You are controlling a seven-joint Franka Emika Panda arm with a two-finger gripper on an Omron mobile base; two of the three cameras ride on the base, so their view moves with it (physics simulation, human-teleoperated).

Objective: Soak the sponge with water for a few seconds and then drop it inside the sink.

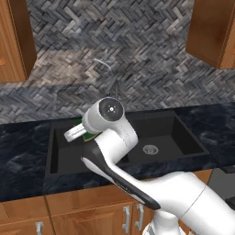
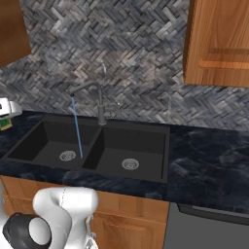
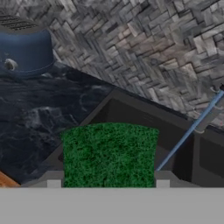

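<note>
Gripper (image 3: 108, 186) closed on the sponge (image 3: 109, 155), whose green scrub face fills the space between the 2 fingertips (image 3: 53, 183) in the hand view. The sponge is held above the left end of the sink (image 2: 160, 146), near the rim of the left basin, and appears clear of the water (image 2: 77, 127). The water falls as a thin blue stream from the faucet (image 2: 99, 104) spout into the left basin, landing just right of its drain (image 2: 67, 155). A second drain (image 2: 130, 164) lies in the right basin. A dark blue rounded appliance (image 3: 24, 50) stands on the countertop (image 3: 39, 113) against the herringbone backsplash (image 3: 144, 52), left of the sink.
</note>
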